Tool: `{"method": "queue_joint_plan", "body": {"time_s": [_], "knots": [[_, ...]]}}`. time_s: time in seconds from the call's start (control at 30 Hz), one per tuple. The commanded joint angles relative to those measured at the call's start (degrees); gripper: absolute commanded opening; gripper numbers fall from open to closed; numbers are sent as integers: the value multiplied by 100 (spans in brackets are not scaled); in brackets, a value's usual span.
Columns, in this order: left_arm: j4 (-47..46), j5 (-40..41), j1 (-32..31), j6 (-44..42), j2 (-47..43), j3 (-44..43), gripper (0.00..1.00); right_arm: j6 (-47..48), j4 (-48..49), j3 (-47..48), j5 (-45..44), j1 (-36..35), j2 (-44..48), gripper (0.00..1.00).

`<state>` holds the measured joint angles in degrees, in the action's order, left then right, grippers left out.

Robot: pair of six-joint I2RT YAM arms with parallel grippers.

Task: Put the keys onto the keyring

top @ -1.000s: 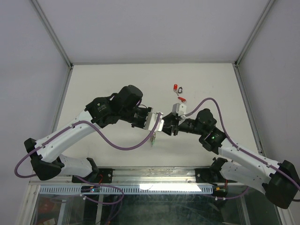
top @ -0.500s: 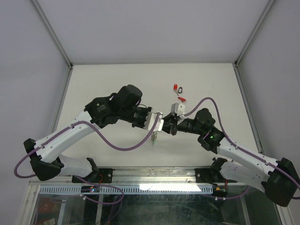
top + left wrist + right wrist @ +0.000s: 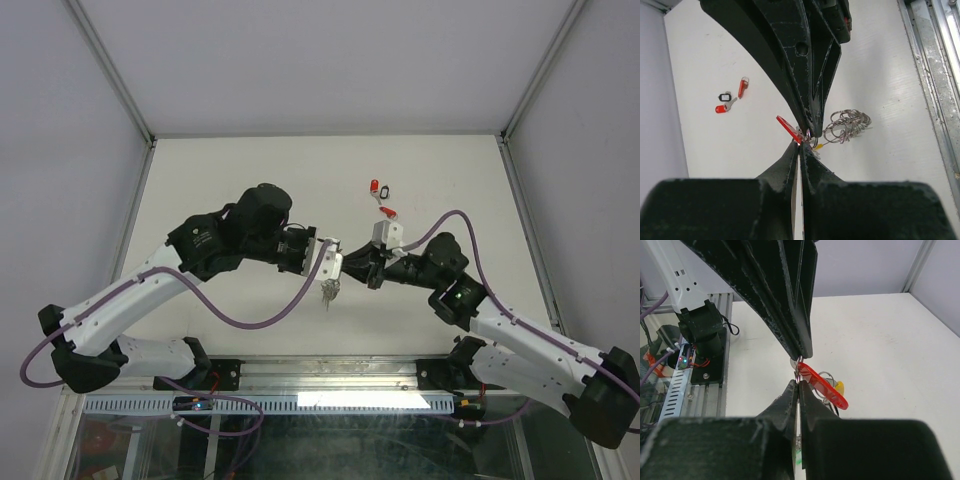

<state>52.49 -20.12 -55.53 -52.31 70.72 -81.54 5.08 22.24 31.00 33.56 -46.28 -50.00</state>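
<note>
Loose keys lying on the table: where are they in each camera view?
Top external: loose keys on the far part of the table, just beyond the right hand.
Left wrist: upper left, flat on the table.
Right wrist: not in view.
Shared landmark: the spot where the left hand and right hand tips meet, seen in all three.

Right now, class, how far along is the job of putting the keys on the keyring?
Done: unclear whether any key already hangs on the keyring. In hand: left gripper and right gripper, jaws shut, meet tip to tip, apparently working a red key onto it. Left: loose keys lying on the table.
</note>
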Motion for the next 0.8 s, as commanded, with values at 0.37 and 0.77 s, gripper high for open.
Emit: {"method": "queue_joint_plan", "body": {"time_s": [0.37,0.77], "knots": [[-885,290,-2,305,-567,276,0,-87,-17,495,68,-25,471,0],[-1514,195,-3,630,-1025,716,0,-95,-146,531,-276,-30,719,0]]}}
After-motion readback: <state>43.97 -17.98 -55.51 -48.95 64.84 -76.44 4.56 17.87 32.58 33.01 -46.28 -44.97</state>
